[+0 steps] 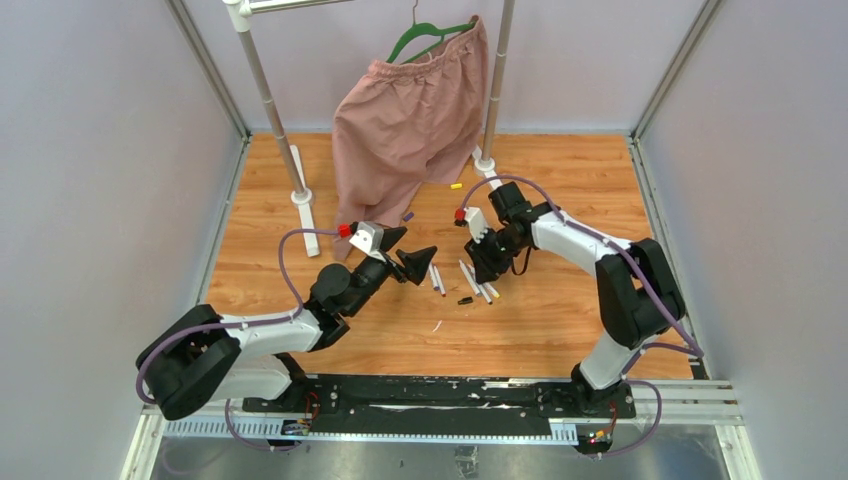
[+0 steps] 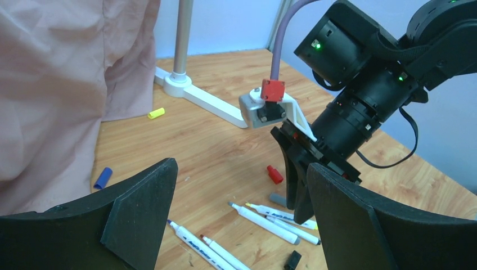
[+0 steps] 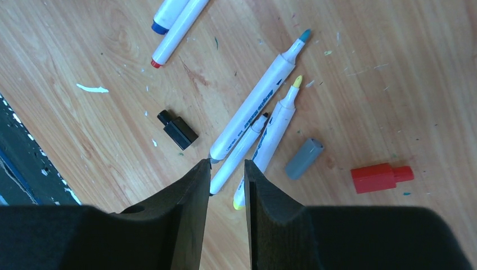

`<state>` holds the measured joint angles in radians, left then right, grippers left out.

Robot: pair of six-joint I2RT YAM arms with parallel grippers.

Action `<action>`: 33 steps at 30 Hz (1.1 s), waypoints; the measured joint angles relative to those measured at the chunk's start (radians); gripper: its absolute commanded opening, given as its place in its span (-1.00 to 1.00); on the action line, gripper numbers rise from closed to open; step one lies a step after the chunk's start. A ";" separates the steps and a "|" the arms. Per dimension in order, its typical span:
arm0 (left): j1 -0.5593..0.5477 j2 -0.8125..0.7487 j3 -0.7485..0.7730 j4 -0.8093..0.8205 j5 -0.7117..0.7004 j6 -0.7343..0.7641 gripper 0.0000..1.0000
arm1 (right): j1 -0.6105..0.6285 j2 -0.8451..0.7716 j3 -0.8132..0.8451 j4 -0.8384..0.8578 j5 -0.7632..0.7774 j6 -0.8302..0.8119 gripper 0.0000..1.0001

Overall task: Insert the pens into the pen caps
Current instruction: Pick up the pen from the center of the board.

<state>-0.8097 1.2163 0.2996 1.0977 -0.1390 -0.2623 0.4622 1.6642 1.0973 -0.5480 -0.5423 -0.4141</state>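
Three white pens lie side by side on the wooden table, with two more pens further off. My right gripper hovers right over the end of the middle pen; its jaws stand a narrow gap apart with nothing gripped. Near it lie a grey pen cap, a red cap and a black cap. My left gripper is wide open and empty, above and to the left of the pens. A yellow cap and a blue cap lie near the shorts.
A white clothes rack stands at the back of the table with pink shorts hanging down to the wood. Grey walls close in both sides. The black mounting rail runs along the near edge.
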 measured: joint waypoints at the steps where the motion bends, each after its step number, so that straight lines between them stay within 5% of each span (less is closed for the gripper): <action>1: 0.000 0.000 0.000 0.001 0.000 0.000 0.82 | 0.005 0.001 -0.009 0.001 0.008 0.000 -0.32; 33: 0.000 0.019 -0.005 0.031 0.025 -0.001 0.81 | 0.044 0.101 0.011 0.003 0.202 -0.002 -0.38</action>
<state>-0.8097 1.2354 0.2951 1.1290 -0.1139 -0.2630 0.5060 1.7649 1.1088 -0.5446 -0.3401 -0.4156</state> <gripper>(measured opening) 0.905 0.327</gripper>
